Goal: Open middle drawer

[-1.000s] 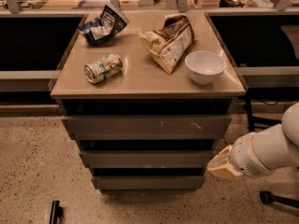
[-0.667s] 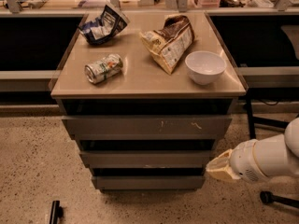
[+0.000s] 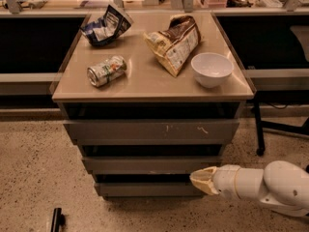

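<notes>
**A:** ok so, camera view. Where's the tool [image 3: 199, 179] sitting?

**B:** Lower right of the frame. It's the tan tip on the end of the white arm [image 3: 263, 185], which comes in from the right edge and points left. The tip is low down in front of the drawer stack, near its right end.

**A:** Released or clenched?

**B:** Clenched. It just reads as one tan wedge. It's not grasping anything that I can see.

**A:** And the middle drawer [image 3: 145, 165]?

**B:** Centre of the frame, the plain grey front between the top drawer [image 3: 149, 130], which has white scratches, and the bottom drawer [image 3: 145, 189]. Only its front shows, with a dark gap above and below. The tool tip is just under its lower edge on the right, over the gap above the bottom drawer. I can't tell if it's touching.

**A:** Stuff on the worktop [image 3: 145, 83]?

**B:** A can [image 3: 106, 71] lies on its side at the left and a crumpled blue bag [image 3: 106, 25] sits behind it. A brown bag [image 3: 176, 42] is in the middle and a white bowl [image 3: 212, 69] stands upright at the right, near the front edge. They all sit apart from each other. Speckled floor [image 3: 34, 178] underneath.
</notes>
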`<state>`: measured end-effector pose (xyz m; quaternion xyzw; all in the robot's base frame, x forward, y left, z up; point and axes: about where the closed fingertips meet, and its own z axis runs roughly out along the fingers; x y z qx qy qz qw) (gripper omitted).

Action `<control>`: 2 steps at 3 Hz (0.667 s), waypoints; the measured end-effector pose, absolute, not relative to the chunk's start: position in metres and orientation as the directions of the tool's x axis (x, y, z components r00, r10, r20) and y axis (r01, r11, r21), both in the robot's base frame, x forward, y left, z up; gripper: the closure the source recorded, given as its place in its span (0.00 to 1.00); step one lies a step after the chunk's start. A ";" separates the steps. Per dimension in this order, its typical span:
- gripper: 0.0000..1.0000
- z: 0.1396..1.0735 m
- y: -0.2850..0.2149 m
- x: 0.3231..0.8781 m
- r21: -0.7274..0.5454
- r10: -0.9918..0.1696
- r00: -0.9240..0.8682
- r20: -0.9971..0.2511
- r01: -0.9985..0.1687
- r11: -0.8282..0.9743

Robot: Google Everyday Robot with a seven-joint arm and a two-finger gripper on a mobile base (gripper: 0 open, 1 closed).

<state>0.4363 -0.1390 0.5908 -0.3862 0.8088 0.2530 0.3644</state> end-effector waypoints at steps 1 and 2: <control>1.00 0.555 -0.138 0.446 0.158 -0.389 -0.471 -0.792 -0.773 0.614; 1.00 0.554 -0.138 0.446 0.158 -0.389 -0.471 -0.792 -0.773 0.615</control>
